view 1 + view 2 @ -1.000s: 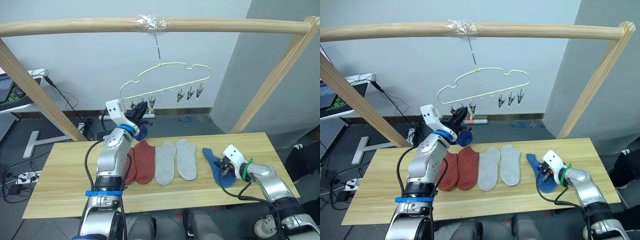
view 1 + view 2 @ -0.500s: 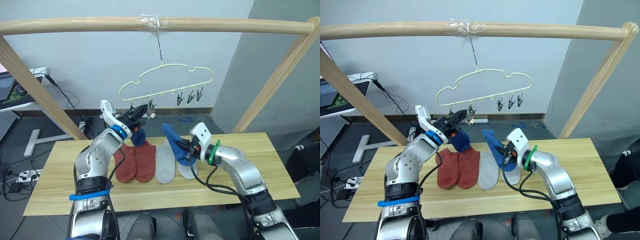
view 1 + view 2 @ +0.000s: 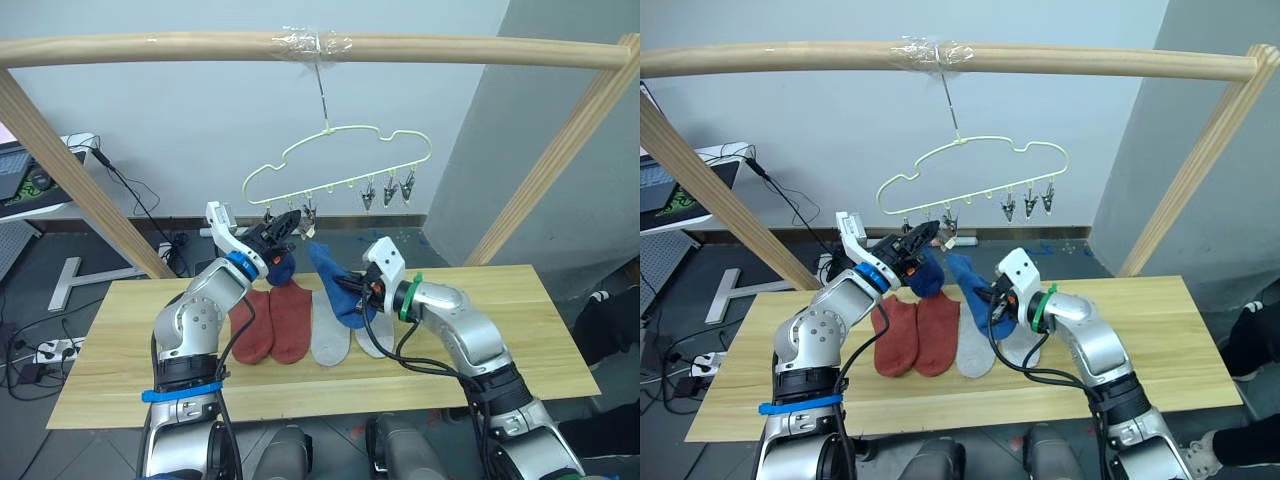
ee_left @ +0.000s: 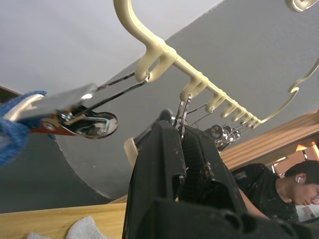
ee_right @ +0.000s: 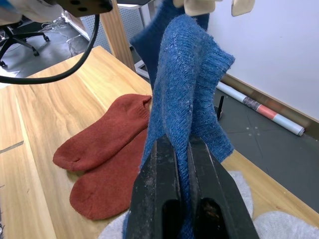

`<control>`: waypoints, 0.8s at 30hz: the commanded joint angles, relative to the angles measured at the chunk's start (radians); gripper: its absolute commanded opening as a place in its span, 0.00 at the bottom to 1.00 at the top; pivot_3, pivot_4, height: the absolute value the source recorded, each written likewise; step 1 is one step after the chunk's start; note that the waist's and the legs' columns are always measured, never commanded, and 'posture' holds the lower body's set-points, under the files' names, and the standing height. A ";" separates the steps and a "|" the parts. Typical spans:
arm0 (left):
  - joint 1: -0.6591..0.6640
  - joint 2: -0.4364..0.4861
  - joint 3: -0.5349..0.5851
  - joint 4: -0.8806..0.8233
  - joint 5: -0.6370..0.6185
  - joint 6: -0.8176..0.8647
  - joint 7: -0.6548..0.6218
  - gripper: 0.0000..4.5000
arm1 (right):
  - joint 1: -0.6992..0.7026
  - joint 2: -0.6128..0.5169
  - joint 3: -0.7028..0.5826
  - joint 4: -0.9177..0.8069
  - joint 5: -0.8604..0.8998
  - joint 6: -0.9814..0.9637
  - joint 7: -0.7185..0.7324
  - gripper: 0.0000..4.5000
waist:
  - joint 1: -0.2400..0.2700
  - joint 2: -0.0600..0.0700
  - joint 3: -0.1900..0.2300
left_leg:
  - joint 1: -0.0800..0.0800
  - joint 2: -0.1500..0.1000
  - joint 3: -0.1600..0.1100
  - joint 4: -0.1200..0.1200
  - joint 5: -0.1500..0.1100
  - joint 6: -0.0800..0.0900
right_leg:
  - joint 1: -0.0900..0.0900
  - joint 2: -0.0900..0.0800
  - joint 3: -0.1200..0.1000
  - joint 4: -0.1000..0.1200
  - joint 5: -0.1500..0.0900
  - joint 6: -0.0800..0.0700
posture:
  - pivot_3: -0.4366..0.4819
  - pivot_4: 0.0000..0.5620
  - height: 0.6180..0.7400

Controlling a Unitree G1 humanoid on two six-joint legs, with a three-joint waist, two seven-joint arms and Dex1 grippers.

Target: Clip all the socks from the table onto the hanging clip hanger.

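The right claw (image 3: 352,288) is clamped on a soft blue ankle sock (image 3: 331,283), lifted above the light wood plank desk (image 3: 520,330). The left claw (image 4: 180,130) pinches a dark metal clip (image 4: 182,110) on the pale cream cloud-shaped wire hanger (image 3: 340,160); another blue sock (image 3: 279,264) hangs just left of it.

Blue socks (image 3: 335,290), rust-red socks (image 3: 275,320), light grey socks (image 3: 330,338), pale yellow-cream clip hanger (image 3: 340,165).

Left arm raised, elbow bent, left gripper (image 3: 283,225) up beside the right one, fingers pressed together, right arm reaching inward across centre, right gripper (image 3: 353,287) lifted off the surface, fingers clamped together on fabric
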 commanded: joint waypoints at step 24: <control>0.029 0.009 -0.001 -0.075 -0.035 0.014 -0.016 0.61 | -0.067 0.036 -0.003 0.014 0.020 -0.040 -0.009 0.00 | 0.000 0.000 0.000 | -0.002 0.000 -0.001 -0.001 0.000 0.000 | -0.002 0.000 0.000 0.000 0.000 0.000 | 0.47 0.32 1.00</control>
